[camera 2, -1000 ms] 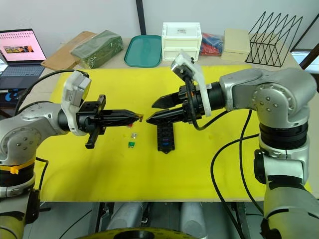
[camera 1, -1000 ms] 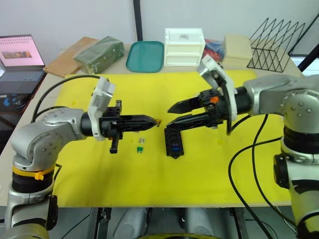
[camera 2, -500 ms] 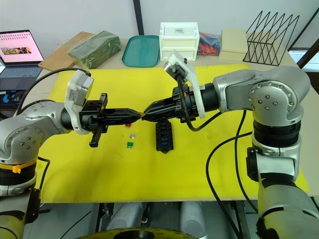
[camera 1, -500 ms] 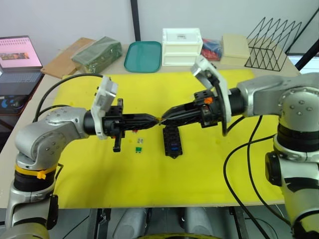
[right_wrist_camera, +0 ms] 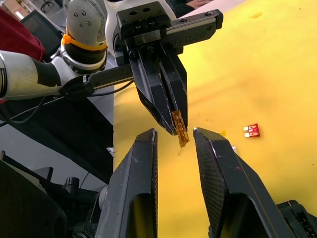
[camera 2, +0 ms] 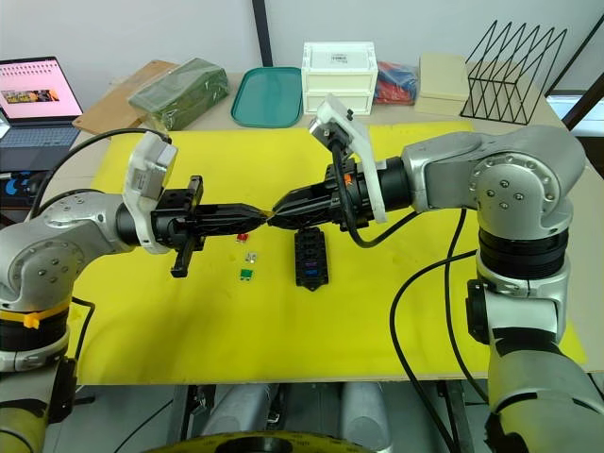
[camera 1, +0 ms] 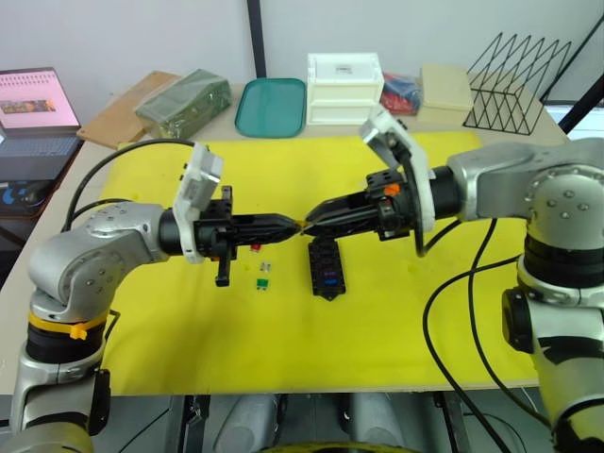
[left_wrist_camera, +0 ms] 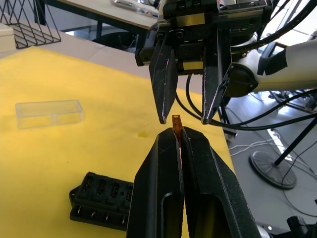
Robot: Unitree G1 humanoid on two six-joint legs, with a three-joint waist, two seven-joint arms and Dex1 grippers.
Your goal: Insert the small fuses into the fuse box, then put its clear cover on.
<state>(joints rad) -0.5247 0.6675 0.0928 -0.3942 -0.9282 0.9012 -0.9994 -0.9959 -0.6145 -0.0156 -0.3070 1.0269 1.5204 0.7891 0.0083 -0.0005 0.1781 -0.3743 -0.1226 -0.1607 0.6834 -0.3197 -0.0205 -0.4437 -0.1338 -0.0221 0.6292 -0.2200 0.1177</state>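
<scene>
Left wrist view shows the left gripper (left_wrist_camera: 177, 133) with jaws pinched on a tan fuse (left_wrist_camera: 176, 122), held up above the yellow worktop (camera 1: 377, 321). The right gripper (right_wrist_camera: 173, 135) meets it tip to tip, its jaws a little apart around the fuse. The fuse box (camera 1: 327, 268) lies below, with the clear cover (left_wrist_camera: 48, 113) well apart from it

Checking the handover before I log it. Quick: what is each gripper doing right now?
Left gripper: shut on a tiny tan blade fuse, held above the yellow mat.
Right gripper: open, fingers either side of that fuse, not yet closed.
</scene>
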